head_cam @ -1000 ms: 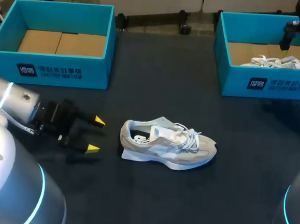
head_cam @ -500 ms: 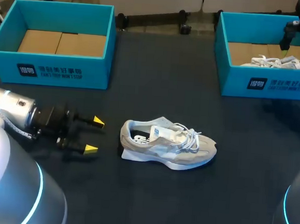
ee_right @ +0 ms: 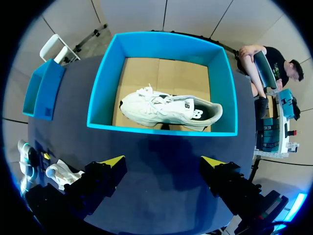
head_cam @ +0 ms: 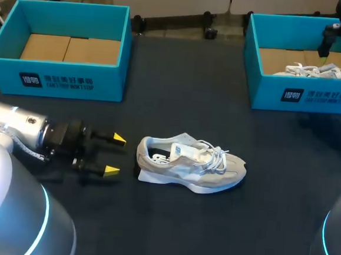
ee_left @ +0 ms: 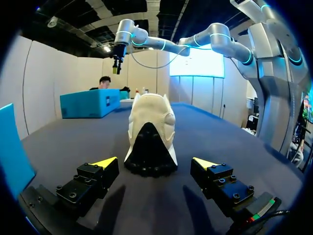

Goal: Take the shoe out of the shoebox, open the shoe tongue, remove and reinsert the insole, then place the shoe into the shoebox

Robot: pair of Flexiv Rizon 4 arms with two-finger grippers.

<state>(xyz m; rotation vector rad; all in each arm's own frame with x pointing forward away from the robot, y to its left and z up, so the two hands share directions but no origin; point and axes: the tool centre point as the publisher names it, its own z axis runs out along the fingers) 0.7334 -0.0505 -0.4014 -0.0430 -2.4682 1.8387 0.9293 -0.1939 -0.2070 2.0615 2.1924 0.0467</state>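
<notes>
Grey-beige suede and white mesh make up the shoe [head_cam: 190, 166]. It stands on its sole in the middle of the worktop [head_cam: 168, 233], nearer the front edge, out of any box. Its heel faces the left edge and its toe the right edge. The white laces are tied loose, the labelled tongue lies back over them, and a dark insole appears seated inside.

The left hand [head_cam: 114, 155] sits low, just beside the heel, fingers apart and empty. In the wrist view the dark heel patch lies straight ahead between them, untouched. This alignment is judged to suit a steadying grip on the heel.

The left shoebox [head_cam: 62, 80], at the far left corner, is empty, presumably awaiting the shoe's return.

The right hand [ee_right: 164, 161] hangs above the right shoebox [ee_right: 161, 131] at the far right corner, fingers apart, over a second shoe [ee_right: 168, 111].
</notes>
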